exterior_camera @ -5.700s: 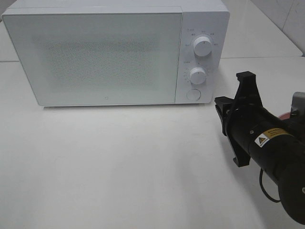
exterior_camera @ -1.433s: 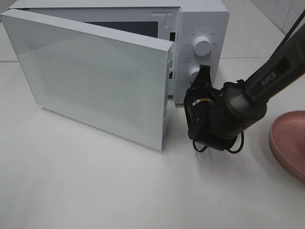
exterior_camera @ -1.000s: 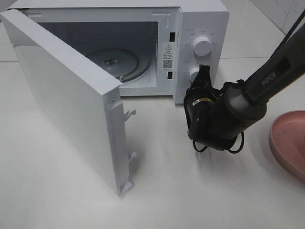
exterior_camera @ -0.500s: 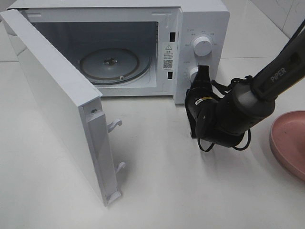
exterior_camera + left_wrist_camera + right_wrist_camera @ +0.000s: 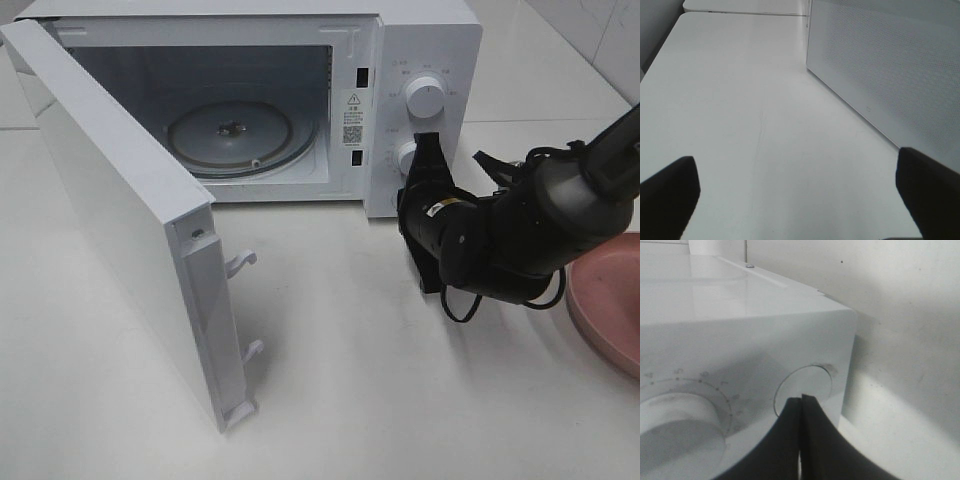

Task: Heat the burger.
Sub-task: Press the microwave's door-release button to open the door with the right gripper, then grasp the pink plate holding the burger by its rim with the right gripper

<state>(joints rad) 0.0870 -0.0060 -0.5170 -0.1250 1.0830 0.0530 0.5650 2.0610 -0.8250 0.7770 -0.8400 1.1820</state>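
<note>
Right now, your right gripper point(image 5: 801, 401) has its two black fingers pressed flat together, nothing between them. Their tips sit at the rim of the round release button point(image 5: 810, 382) on the microwave's point(image 5: 425, 40) control panel; you can't tell from these views whether they touch it. The lower dial point(image 5: 407, 157) is just beside the fingers, the upper dial point(image 5: 425, 97) farther along the panel. Behind that arm's wrist lies the edge of a pink plate point(image 5: 600, 300), bare where it shows.

The door point(image 5: 110, 200) stands swung wide, well away from this gripper, and the glass turntable point(image 5: 230, 135) is exposed.

Your left gripper point(image 5: 795, 165) is spread wide over the white table point(image 5: 740, 100), holding nothing, with the door's dotted outer face beside one finger.

The burger shows in no view, so its look and place can't be told.
</note>
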